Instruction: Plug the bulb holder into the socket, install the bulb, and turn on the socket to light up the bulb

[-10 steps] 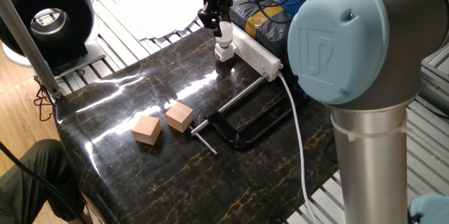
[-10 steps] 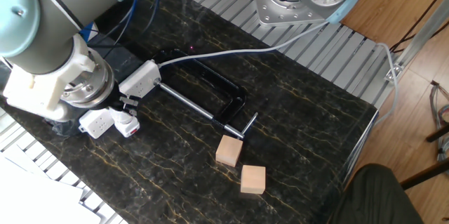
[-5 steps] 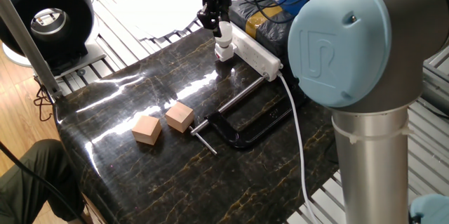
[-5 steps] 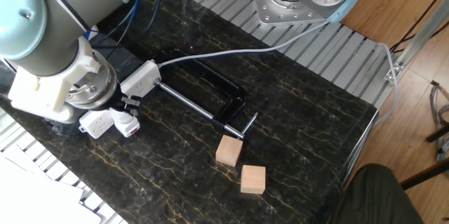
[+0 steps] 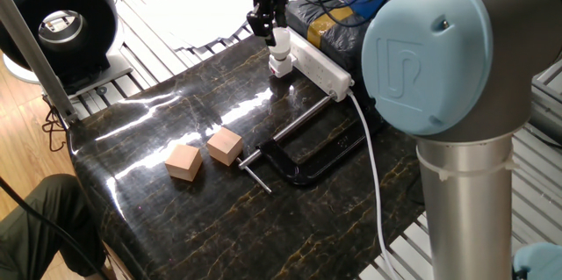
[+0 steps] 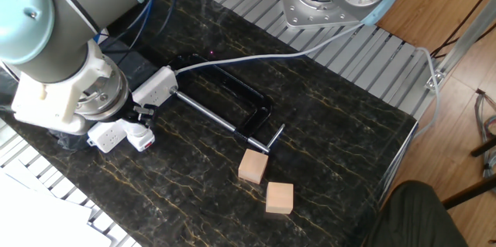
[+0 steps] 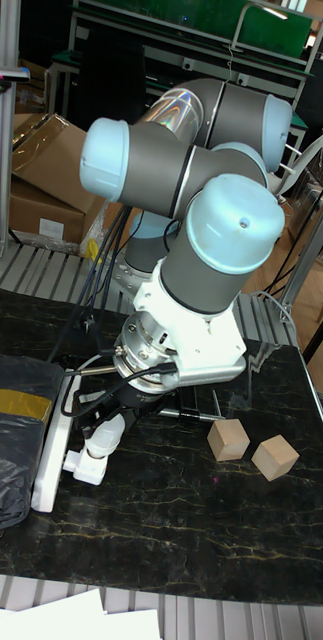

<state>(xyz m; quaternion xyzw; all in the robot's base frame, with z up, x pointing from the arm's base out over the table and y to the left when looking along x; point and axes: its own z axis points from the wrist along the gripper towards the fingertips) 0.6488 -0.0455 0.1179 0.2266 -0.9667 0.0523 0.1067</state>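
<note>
My gripper (image 5: 267, 22) hangs over the far end of the white socket (image 5: 318, 64), open at the bulb (image 5: 280, 39). The bulb stands upright in the bulb holder (image 5: 280, 66), a small white cube against the socket's long side. Whether the holder's pins sit in an outlet cannot be made out. In the other fixed view the wrist hides most of the fingers; the holder (image 6: 142, 139) shows its red mark beside the socket (image 6: 157, 86). In the tall view my gripper (image 7: 121, 404) is around the bulb (image 7: 107, 433), above the holder (image 7: 88, 465) and next to the socket (image 7: 47, 452).
A black C-clamp (image 5: 304, 154) lies mid-table, in front of the socket. Two tan wooden cubes (image 5: 184, 161) (image 5: 225, 147) sit near the front left. The socket's thick white cable (image 5: 373, 170) runs off toward the arm's base. A dark bag (image 7: 6, 440) lies behind the socket.
The wrist has turned a little on the spot, with the fingers now open at the bulb over the holder. Nothing else on the table has moved.
</note>
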